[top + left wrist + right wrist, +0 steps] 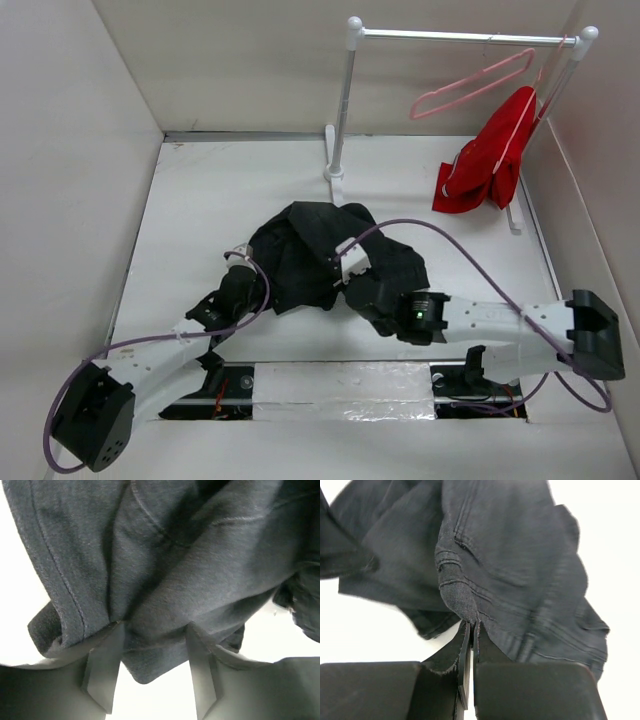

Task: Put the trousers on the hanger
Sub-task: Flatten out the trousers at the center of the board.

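The black trousers (310, 250) lie crumpled in the middle of the white table (200, 200). My left gripper (243, 275) is at their left edge. In the left wrist view its fingers (106, 666) stand apart, with a fold of the trousers (165, 570) hanging between them. My right gripper (348, 282) is at the heap's near right side. In the right wrist view it (472, 624) is shut on a seamed edge of the trousers (510, 555). The pale-pink hanger (468, 88) hangs bare on the rail at the back right, far from both grippers.
A white clothes rack (344, 100) stands at the back, its rail (460, 37) running to the right wall. A red garment (488, 155) hangs from the rail's right end on another thin hanger. White walls enclose the table on the left, back and right.
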Motion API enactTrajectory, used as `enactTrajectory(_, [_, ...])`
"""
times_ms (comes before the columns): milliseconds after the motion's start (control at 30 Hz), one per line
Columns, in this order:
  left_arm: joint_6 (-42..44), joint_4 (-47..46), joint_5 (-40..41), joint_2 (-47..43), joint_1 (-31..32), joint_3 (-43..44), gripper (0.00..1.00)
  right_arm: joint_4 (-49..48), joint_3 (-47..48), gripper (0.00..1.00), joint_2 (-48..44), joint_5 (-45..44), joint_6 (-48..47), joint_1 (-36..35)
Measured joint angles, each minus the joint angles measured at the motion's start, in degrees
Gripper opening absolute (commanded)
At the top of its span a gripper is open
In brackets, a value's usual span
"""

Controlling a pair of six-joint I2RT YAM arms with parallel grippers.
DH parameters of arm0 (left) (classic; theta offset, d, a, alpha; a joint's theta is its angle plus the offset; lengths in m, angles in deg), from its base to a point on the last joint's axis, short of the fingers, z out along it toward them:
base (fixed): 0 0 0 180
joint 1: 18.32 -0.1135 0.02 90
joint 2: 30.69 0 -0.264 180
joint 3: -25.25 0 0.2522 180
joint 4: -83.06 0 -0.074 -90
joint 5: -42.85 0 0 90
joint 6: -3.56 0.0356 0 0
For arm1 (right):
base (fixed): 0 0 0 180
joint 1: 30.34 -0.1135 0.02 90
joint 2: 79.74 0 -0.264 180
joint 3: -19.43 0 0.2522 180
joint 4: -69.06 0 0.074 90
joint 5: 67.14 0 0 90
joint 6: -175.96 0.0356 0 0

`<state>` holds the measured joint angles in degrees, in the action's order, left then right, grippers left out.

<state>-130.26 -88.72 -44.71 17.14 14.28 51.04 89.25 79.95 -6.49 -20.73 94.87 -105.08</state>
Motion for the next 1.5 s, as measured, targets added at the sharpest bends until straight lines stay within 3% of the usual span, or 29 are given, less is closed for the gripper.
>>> enactTrajectory(67, [0.09, -0.7, 0.72, 1.49, 0.07, 0.15, 0.15, 1.62, 0.0, 0.0, -4.17, -1.79, -0.37, 0.02])
enactTrajectory(100, [0.33, -1.09, 0.96, 2.23, 0.09, 0.31, 0.0, 2.64, 0.0, 0.0, -6.29, -2.69, -0.72, 0.04])
enactTrajectory(333, [1.62, 0.61, 8.57, 1.86, 0.39, 8.11, 0.0, 9.92, 4.5, 0.0, -16.74, -7.04, -7.98, -0.28])
enactTrajectory(467, [2.43, 1.99, 16.81, -6.4, 0.44, 15.72, 0.0, 16.5, 18.08, 0.0, -16.46, -5.92, -12.92, -4.33])
enactTrajectory(667, [3.23, 3.43, 28.94, -19.1, 0.33, 24.46, 0.0, 20.46, 40.37, 0.0, -14.8, -1.29, -16.63, -16.2])
enactTrajectory(767, [3.72, 4.02, 33.81, -24.59, 0.31, 25.64, 0.0, 20.06, 44.26, 0.0, -15.93, -2.12, -16.28, -17.18])
enactTrajectory(833, [3.89, 4.76, 36.04, -26.99, 0.26, 25.66, 0.0, 19.82, 41.51, 0.0, -18.36, -5.81, -14.56, -15.87])
enactTrajectory(933, [3.87, 6.34, 36.68, -27.32, 0.07, 25.33, 0.0, 20.26, 30.71, 0.0, -24.98, -8.66, -9.44, -6.29])
enactTrajectory(1067, [3.45, 6.01, 30.73, -25.44, 0.0, 22.05, 0.0, 20.35, 10.29, 0.0, -35.76, -9.33, -2.78, 14.82])
enactTrajectory(1200, [2.05, 3.1, 18.95, -20.92, 0.04, 14.38, 0.0, 17.59, -4.24, 0.02, -41.57, -3.3, 1.16, 36.44])
enactTrajectory(1300, [0.76, 0.94, 11.23, -18.12, 0.07, 9.38, 0.0, 9.6, -11.28, 0.1, -38.75, 5.49, 3.1, 52.37])
enactTrajectory(1433, [-1.33, -4.87, 0.66, -12.31, 0.07, 4.02, 0.0, -3.89, -16.92, 0.33, -28.26, 17.38, 5.79, 69.29])
enactTrajectory(1467, [-1.49, -6.36, -0.76, -11.28, 0.04, 3.69, 0.0, -5.79, -16.94, 0.53, -24.81, 19.98, 6.51, 73.22])
enactTrajectory(1500, [-1.55, -8.2, -2.21, -10.01, 0.04, 3.48, 0.0, -7.1, -16.72, 0.61, -23.12, 21.2, 6.6, 75.08])
